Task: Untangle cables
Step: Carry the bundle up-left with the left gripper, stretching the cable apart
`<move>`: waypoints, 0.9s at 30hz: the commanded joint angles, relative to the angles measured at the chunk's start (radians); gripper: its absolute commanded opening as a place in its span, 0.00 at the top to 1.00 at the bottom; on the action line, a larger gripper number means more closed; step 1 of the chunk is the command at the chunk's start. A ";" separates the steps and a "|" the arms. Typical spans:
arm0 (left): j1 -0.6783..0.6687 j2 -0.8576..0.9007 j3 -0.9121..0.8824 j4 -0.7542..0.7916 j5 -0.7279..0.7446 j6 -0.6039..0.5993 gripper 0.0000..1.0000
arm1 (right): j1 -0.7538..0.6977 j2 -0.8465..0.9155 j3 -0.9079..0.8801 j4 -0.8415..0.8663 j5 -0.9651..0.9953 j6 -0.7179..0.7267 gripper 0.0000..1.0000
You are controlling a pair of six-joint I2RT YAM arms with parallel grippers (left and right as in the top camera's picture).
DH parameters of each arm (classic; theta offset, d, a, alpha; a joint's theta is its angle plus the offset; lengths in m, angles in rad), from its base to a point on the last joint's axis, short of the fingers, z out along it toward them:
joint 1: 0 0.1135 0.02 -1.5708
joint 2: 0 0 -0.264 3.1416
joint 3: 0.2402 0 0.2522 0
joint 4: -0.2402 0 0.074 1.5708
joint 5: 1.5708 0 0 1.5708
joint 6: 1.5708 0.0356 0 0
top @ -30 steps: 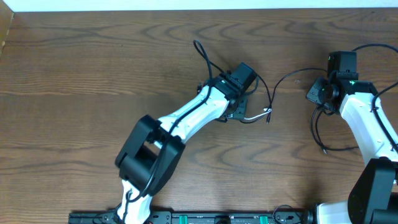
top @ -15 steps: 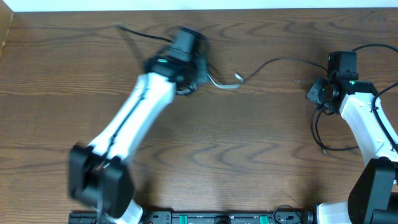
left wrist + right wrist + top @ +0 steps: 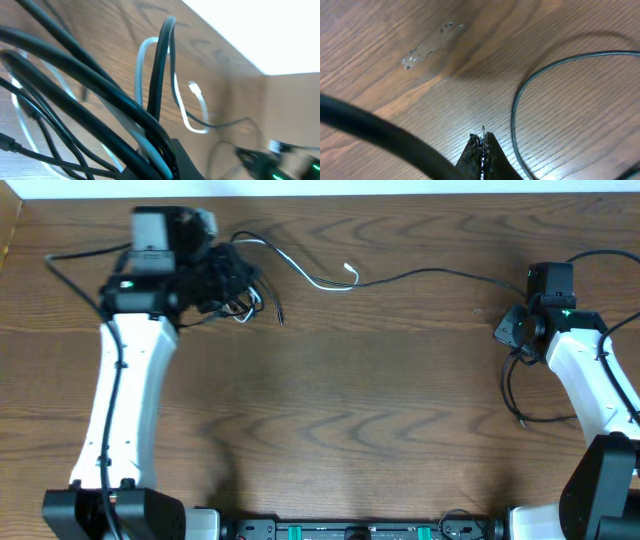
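Bright, even light casts soft shadows; cables [image 3: 100, 102] close to the left wrist camera blur (white glare behind).

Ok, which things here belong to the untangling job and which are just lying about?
Job:
black cord
white cord, bunched with the black one at upper left

Just there:
wooden table
pale scuff mark
thick black wire on the right arm
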 commanded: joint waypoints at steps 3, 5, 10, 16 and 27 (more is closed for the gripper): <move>0.122 -0.019 0.014 0.000 0.512 0.150 0.93 | -0.002 0.000 -0.007 -0.009 0.158 0.004 0.99; 0.145 -0.019 0.014 -0.024 0.534 0.236 0.92 | -0.002 0.000 -0.011 -0.010 0.198 0.004 0.99; 0.151 -0.008 0.013 -0.185 0.480 0.494 0.92 | -0.006 0.000 -0.060 0.045 0.309 0.004 0.99; 0.119 0.011 -0.021 -0.277 0.315 0.602 0.93 | -0.039 0.000 -0.166 0.186 0.406 0.004 0.99; 0.055 0.021 -0.225 -0.159 0.261 0.632 0.92 | -0.196 0.000 -0.382 0.489 0.326 0.086 0.99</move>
